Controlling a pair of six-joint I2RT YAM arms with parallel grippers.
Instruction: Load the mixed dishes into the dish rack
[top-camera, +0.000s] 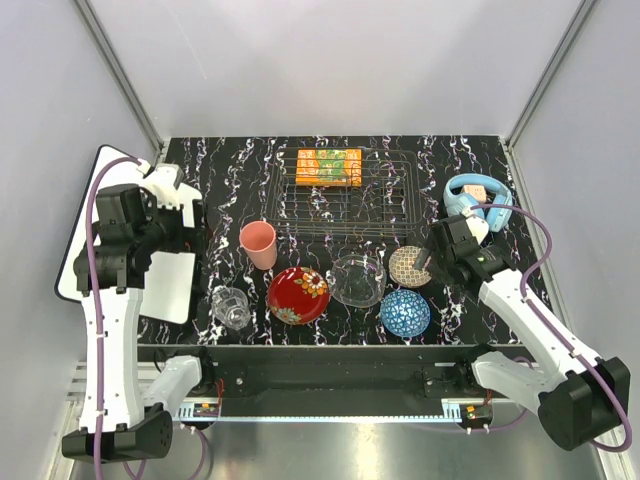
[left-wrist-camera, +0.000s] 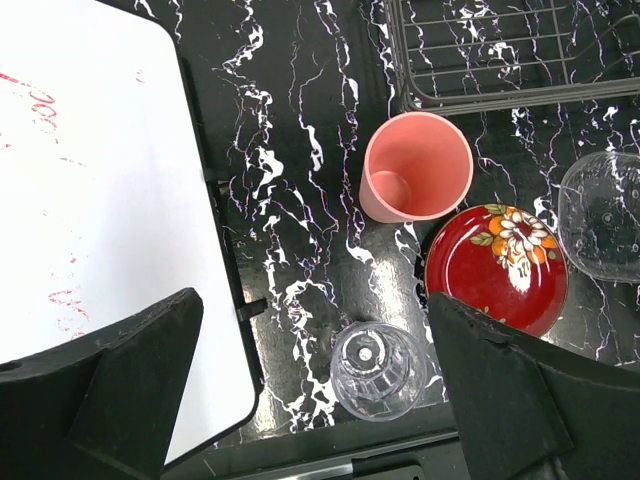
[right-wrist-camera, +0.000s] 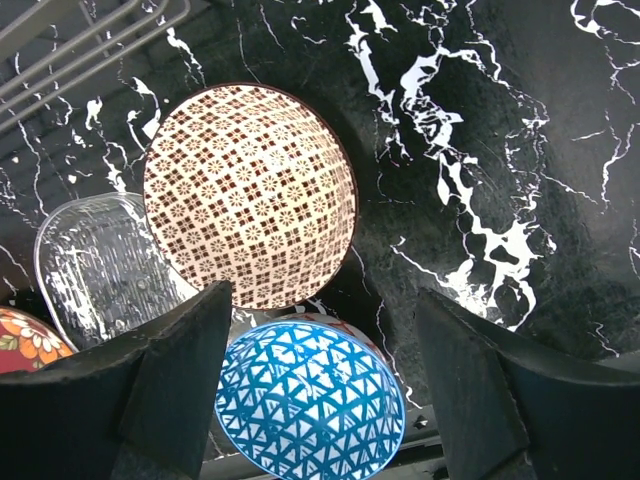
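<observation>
Silvery wire dish rack (top-camera: 345, 210) lies at twelve o'clock on the surface (top-camera: 230, 170); pink cup (top-camera: 258, 243) at its seven, beige patterned bowl (top-camera: 409, 266) at its five. Left claw (left-wrist-camera: 315, 300) and right claw (right-wrist-camera: 325, 293) both gape, holding nothing.

Orange-green box (top-camera: 329, 167) fills back of dish rack (top-camera: 350, 212); rest open fr. above.

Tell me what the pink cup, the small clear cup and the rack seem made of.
Pink cup: probably matte plastic, opaque, no glare.
Small clear cup: glass or clear plastic, see-through with glints.
Dish rack: thin metal wire, silvery and shiny.
</observation>
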